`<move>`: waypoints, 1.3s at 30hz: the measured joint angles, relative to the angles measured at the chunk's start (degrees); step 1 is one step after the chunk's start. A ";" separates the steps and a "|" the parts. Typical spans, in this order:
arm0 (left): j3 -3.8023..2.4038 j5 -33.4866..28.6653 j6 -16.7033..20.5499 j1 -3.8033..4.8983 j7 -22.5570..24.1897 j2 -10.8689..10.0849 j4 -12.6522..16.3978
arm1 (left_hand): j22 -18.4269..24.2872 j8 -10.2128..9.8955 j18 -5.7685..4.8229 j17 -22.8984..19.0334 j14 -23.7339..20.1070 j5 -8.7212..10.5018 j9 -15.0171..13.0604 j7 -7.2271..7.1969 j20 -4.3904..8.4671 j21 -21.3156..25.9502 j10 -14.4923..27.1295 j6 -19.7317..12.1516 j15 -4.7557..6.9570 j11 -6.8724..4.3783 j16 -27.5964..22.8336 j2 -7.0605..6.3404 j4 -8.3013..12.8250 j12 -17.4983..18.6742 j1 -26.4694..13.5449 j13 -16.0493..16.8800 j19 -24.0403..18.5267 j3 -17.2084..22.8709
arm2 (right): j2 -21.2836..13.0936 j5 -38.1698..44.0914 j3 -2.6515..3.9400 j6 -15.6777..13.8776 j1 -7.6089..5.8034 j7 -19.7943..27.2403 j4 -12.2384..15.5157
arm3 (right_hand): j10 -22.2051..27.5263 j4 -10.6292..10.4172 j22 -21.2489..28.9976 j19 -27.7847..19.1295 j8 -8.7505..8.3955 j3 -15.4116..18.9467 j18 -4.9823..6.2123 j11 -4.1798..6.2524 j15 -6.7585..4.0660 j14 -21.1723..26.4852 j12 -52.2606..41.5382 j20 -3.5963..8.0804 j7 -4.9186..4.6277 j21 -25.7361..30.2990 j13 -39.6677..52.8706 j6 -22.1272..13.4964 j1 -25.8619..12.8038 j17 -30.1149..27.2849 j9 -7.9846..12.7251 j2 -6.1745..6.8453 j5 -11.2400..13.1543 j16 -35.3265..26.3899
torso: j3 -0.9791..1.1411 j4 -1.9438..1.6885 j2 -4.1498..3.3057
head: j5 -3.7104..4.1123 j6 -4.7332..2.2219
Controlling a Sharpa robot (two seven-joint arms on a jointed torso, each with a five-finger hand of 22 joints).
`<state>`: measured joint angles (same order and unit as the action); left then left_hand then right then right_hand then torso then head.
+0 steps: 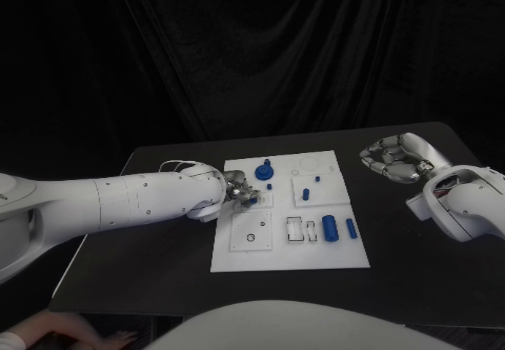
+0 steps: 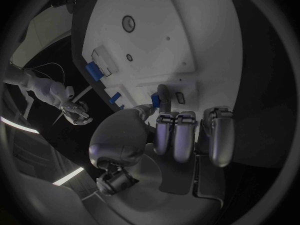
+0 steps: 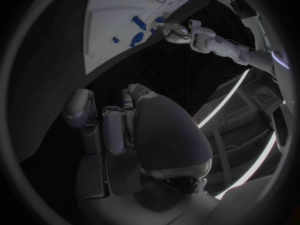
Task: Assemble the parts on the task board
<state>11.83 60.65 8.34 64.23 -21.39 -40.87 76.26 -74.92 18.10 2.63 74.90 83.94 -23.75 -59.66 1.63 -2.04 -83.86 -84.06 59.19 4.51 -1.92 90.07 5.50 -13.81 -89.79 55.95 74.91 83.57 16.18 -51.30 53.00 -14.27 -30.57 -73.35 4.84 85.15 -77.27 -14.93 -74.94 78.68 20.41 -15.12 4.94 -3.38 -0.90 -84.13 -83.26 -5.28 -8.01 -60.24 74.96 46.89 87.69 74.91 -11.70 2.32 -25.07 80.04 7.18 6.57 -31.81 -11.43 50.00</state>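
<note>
The white task board (image 1: pixel 290 251) lies in the middle of the black table. On it are a round blue part with a peg (image 1: pixel 264 172), a blue cylinder (image 1: pixel 329 227) and a slim blue part (image 1: pixel 352 229). My left hand (image 1: pixel 240 192) hovers over the board's left side. In the left wrist view its thumb and a finger pinch a small blue part (image 2: pixel 155 100) just above the board (image 2: pixel 175 30). My right hand (image 1: pixel 393 160) hangs over the table to the right of the board, fingers curled in with nothing in them.
Small blue pegs (image 1: pixel 305 194) stand near the board's middle, and white inserts (image 1: pixel 297 229) sit beside the cylinder. Bare black table (image 1: pixel 157 277) surrounds the board. The right wrist view shows the board's edge (image 3: pixel 106 15) and my left hand (image 3: pixel 178 31) far off.
</note>
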 measured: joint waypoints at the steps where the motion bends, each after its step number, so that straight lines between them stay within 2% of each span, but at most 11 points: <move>1: 0.00 0.00 -0.01 0.00 0.00 0.00 -0.01 | 0.00 0.08 0.00 0.00 0.00 0.16 -0.09 0.00 0.03 0.00 0.00 0.00 0.00 0.00 0.00 -0.05 0.13 0.00 0.05 0.00 -0.03 0.13 | 0.00 0.00 0.00 0.01 0.00 -0.01 0.00 | 0.00 0.00 0.00 0.00 0.00 0.00 0.00 0.00 0.00 0.00 0.00 0.00 0.00 0.00 0.00 0.00 0.00 0.00 0.00 0.00 0.00 0.00 | 0.01 0.00 0.00 | 0.00 0.00; 6: 0.00 0.00 -0.02 0.00 0.00 0.02 -0.03 | 0.00 0.08 0.00 0.00 0.00 5.18 -0.46 0.14 0.21 0.00 0.00 -0.14 0.00 0.00 0.00 -0.13 -0.28 0.00 0.04 0.00 -0.21 0.54 | 0.00 0.00 0.00 0.09 0.00 -0.09 0.00 | 0.00 0.00 0.01 0.00 0.00 0.00 0.00 0.00 0.00 0.00 0.00 0.00 0.00 0.00 0.00 0.00 0.00 0.00 0.00 0.00 0.00 0.00 | 0.01 -0.01 0.00 | 0.05 0.00; 10: -0.01 -0.02 0.04 0.00 0.00 0.04 -0.03 | 0.01 -0.92 0.00 0.00 0.00 9.60 -0.37 0.43 0.21 0.29 0.00 -0.88 0.00 0.00 0.00 0.12 -2.48 0.00 -2.27 0.00 -0.21 -0.75 | 0.02 0.00 0.00 0.16 0.00 -0.17 0.00 | 0.00 0.00 0.01 0.00 0.23 0.00 0.00 0.00 0.00 0.00 0.00 0.00 -0.21 0.00 0.00 -0.21 0.00 0.00 0.00 0.00 0.00 0.00 | 0.01 -0.02 0.01 | 0.07 0.00; 15: -0.04 -0.03 0.36 0.00 0.04 0.05 -0.04 | 0.01 -2.69 0.00 0.00 0.00 15.23 0.88 0.86 0.00 0.32 0.13 -1.31 -0.01 0.13 0.00 1.75 -3.01 0.00 -8.80 0.00 -0.43 -5.47 | 0.02 0.00 0.00 0.24 0.00 -0.25 -0.04 | 0.00 0.00 0.01 0.00 0.23 0.00 0.00 0.00 0.00 0.00 0.00 0.00 -0.21 0.00 0.00 -0.21 0.00 0.00 0.00 0.00 0.00 0.00 | 0.01 -0.02 0.02 | -0.01 0.00; 18: -0.03 -0.04 0.65 0.00 0.09 0.06 -0.12 | 0.01 -3.48 0.00 0.00 0.00 16.68 1.54 0.92 0.00 0.32 0.07 -1.37 -0.01 0.36 0.00 2.97 -3.05 0.00 -12.05 0.00 -0.43 -8.03 | 0.02 0.00 0.00 0.29 0.00 -0.29 -0.05 | 0.00 0.00 0.02 0.01 0.23 0.00 0.00 0.00 0.00 0.00 0.00 -0.01 -0.21 0.00 0.00 -0.21 0.00 0.00 -0.01 0.00 0.00 0.00 | 0.01 -0.02 0.02 | -0.04 0.00; 22: 0.01 -0.05 1.33 -0.04 0.33 0.06 -0.21 | 0.01 -3.79 0.00 0.00 0.18 16.65 1.28 1.61 -0.24 0.55 0.14 -2.08 -0.26 0.54 0.00 5.20 -3.12 0.00 -15.53 0.00 -0.19 -11.64 | 0.00 0.00 0.00 0.36 0.01 -0.34 -0.06 | 0.00 0.00 0.02 -0.01 0.23 0.00 0.00 0.00 0.00 0.00 0.00 -0.03 -0.21 0.00 0.00 -0.21 0.00 0.00 -0.01 0.00 0.00 0.00 | 0.01 -0.01 0.03 | -0.08 0.00; 25: 0.04 -0.06 1.88 -0.07 0.57 0.05 -0.22 | 0.01 -3.76 0.00 0.00 0.01 16.39 0.25 1.45 -0.23 0.55 0.09 -2.93 -0.43 0.75 0.00 5.69 -3.04 0.00 -16.02 0.00 -0.20 -13.04 | -0.03 0.00 0.00 0.40 0.01 -0.37 -0.06 | 0.00 0.00 0.02 -0.20 0.23 0.00 0.00 0.00 0.00 0.00 0.00 -0.22 -0.21 0.00 0.00 -0.21 0.00 0.00 0.04 0.00 0.00 0.00 | 0.00 0.02 0.03 | -0.08 0.00; 29: 0.11 -0.06 2.58 -0.18 0.83 -0.02 -0.20 | 0.01 -1.96 -0.01 0.02 0.00 15.26 -1.35 1.47 -0.43 0.55 0.03 -3.75 -0.44 0.81 0.00 6.77 -2.94 0.00 -14.94 0.00 0.00 -14.19 | -0.04 0.00 0.00 0.43 0.01 -0.40 -0.06 | 0.00 0.00 0.02 -0.20 0.23 0.00 0.00 0.00 0.00 0.00 0.00 -0.22 -0.21 0.00 0.00 -0.21 0.00 0.00 0.04 0.00 0.00 0.00 | -0.01 0.01 0.02 | -0.02 0.00; 31: 0.15 -0.06 2.95 -0.23 0.90 -0.11 -0.16 | 0.01 -0.83 -0.01 0.05 0.00 13.90 -2.85 1.34 -0.43 0.55 0.03 -4.23 -0.43 0.81 0.00 7.43 -2.94 0.00 -12.71 0.00 0.00 -14.18 | -0.05 0.00 0.00 0.45 0.01 -0.41 -0.06 | 0.00 0.00 0.02 -0.20 0.23 0.00 0.00 0.00 0.00 0.00 0.00 -0.22 -0.21 0.00 0.00 -0.21 0.00 0.00 0.04 0.00 0.00 0.00 | -0.01 0.01 0.01 | 0.00 0.00; 34: 0.20 -0.06 3.32 -0.29 0.92 -0.34 -0.11 | 0.01 0.70 -0.01 0.05 0.00 11.85 -4.70 1.22 -0.43 0.55 0.03 -4.53 -0.43 0.81 0.00 7.19 -2.94 0.00 -9.01 0.00 0.00 -14.18 | -0.06 0.00 0.00 0.47 0.02 -0.42 -0.06 | 0.00 0.00 0.03 -0.20 0.23 0.00 0.00 0.00 0.00 0.00 0.00 -0.22 -0.21 0.00 0.00 -0.21 0.00 0.00 0.04 0.00 0.01 0.01 | -0.01 0.01 -0.01 | 0.06 0.00; 39: 0.24 -0.07 3.57 -0.34 0.92 -0.86 -0.02 | 0.02 1.60 -0.01 0.04 0.00 11.42 -6.15 1.04 -0.43 0.55 0.03 -5.17 -0.43 0.81 0.00 6.24 -2.77 0.00 -6.61 0.00 0.00 -14.02 | -0.08 0.00 0.00 0.50 0.02 -0.44 -0.08 | 0.00 -0.17 0.03 -0.20 0.23 -0.16 0.00 0.00 0.00 0.00 0.00 -0.22 -0.21 0.00 0.00 -0.21 0.00 0.00 0.04 0.00 0.01 0.01 | -0.02 0.01 -0.01 | 0.08 0.00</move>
<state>12.08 60.58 11.91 63.90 -20.47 -41.73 76.25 -74.90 19.70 2.61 74.95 83.95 -12.33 -65.81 2.67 -2.47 -83.31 -84.03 54.02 4.08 -1.10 90.07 11.74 -16.58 -89.79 49.35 74.91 83.57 2.16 -51.38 53.00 -14.27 -30.07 -73.33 4.40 85.07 -77.27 -15.10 -74.92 78.48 20.64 -15.28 4.94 -3.38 -0.90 -84.14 -83.26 -5.50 -8.22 -60.24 74.96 46.68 87.69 74.90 -11.67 2.32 -25.06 80.04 7.16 6.58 -31.81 -11.35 50.00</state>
